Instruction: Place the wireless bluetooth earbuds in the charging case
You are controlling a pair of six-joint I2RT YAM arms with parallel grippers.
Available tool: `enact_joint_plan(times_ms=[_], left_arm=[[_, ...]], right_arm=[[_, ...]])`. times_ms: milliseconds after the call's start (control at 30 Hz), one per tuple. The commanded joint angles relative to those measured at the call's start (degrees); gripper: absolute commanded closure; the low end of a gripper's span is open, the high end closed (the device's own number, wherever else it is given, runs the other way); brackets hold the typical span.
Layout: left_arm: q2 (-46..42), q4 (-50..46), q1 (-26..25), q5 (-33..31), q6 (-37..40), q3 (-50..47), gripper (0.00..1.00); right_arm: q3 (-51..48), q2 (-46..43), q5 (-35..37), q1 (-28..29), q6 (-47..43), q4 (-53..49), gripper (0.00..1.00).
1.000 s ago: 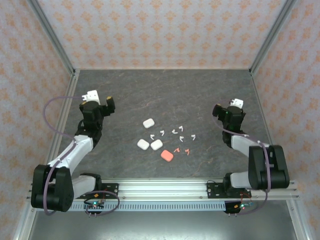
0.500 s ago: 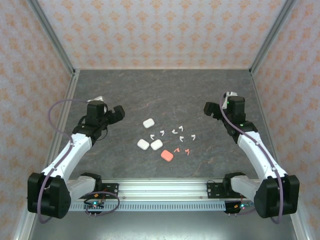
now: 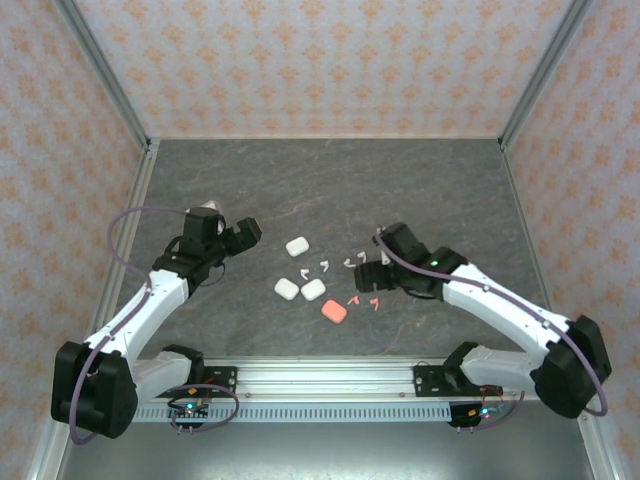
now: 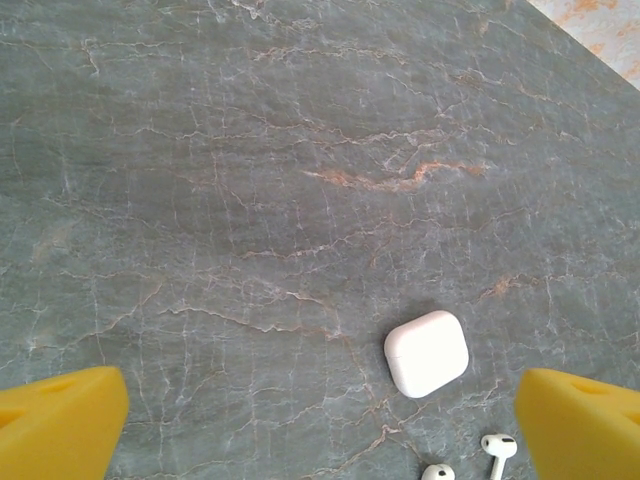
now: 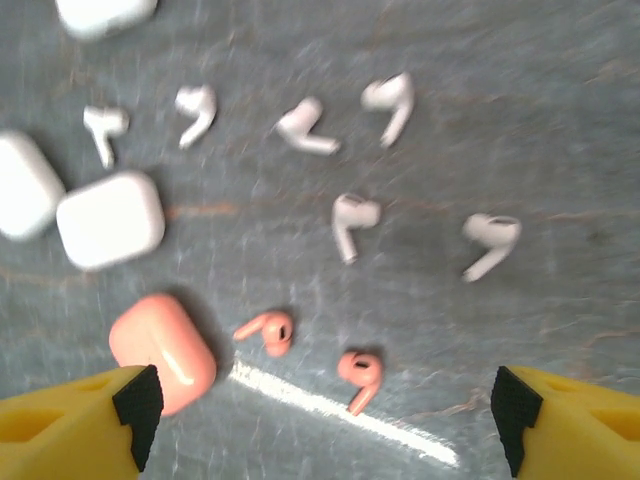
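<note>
Right pincer [image 5: 320, 425] is hovering wide open and empty over the earbuds [image 5: 350, 222] scattered mid-way along the tabletop [image 5: 570, 110] toward its near edge, probably light, hard and slippery, best pinched across the bulb above the stem.

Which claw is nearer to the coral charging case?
Right. The right claw hovers just beyond the coral charging case, over the earbuds; the left claw is far off to its left, past the white cases.
</note>
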Motion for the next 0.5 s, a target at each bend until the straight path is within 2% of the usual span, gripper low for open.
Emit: enact_joint_plan(times_ms=[0, 233, 467], left_arm=[[0.3, 1.3, -0.5, -0.6, -1.3, 0.6, 0.00], [0.1, 0.2, -0.6, -1.4, -1.4, 0.5, 0.00], [-0.8, -0.9, -0.6, -2.3, -1.1, 0.3, 0.00]], right_arm=[[3.5, 5.7, 5.4, 6.5, 1.9, -2.6, 0.14], [10.1, 19.2, 7.9, 17.1, 0.7, -2.2, 0.16], [13.0, 26.5, 7.4, 20.7, -0.5, -2.7, 0.22]])
